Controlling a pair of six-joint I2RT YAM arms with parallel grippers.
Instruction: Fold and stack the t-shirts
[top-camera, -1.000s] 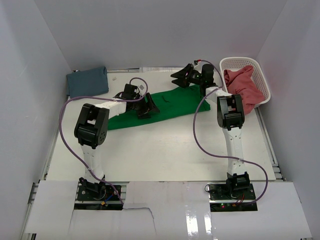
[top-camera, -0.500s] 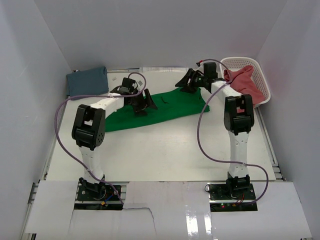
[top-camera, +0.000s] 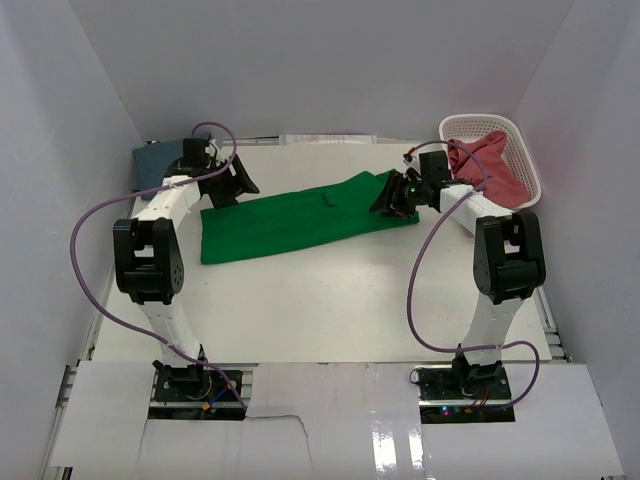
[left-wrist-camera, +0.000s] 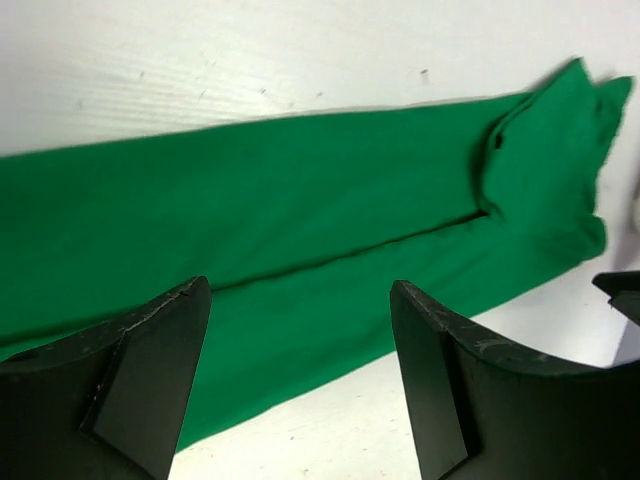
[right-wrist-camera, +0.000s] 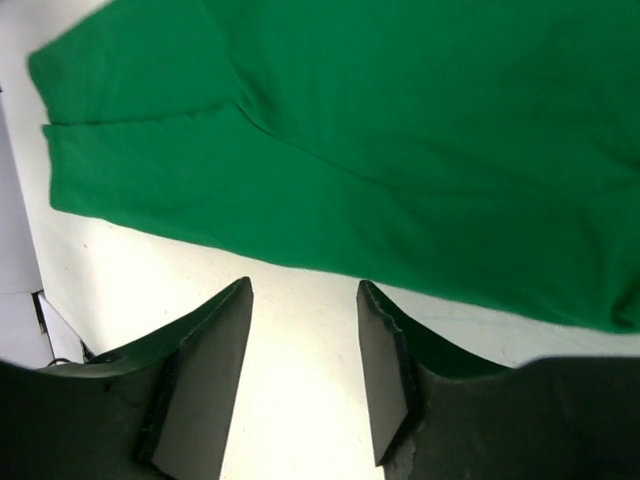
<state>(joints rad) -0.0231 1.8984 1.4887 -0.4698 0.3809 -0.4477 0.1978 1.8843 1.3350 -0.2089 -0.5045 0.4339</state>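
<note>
Gaping near the green t-shirt (top-camera: 290, 215), left tool (left-wrist-camera: 298, 290) and right tool (right-wrist-camera: 303, 288) (narrower) hold nothing.

blue t-shirt (top-camera: 152, 165) partly hidden behind left arm (top-camera: 168, 198); green t-shirt (left-wrist-camera: 300, 200) cropped by frame edge

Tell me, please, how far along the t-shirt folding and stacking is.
Done: the slate-blue cloth t-shirt looks folded. In progress: the bright green cloth t-shirt lies as a long strip, open left fingers and right fingers at its ends. Remaining: the pinkish-red cloth t-shirt, crumpled in the white lattice basket.
</note>
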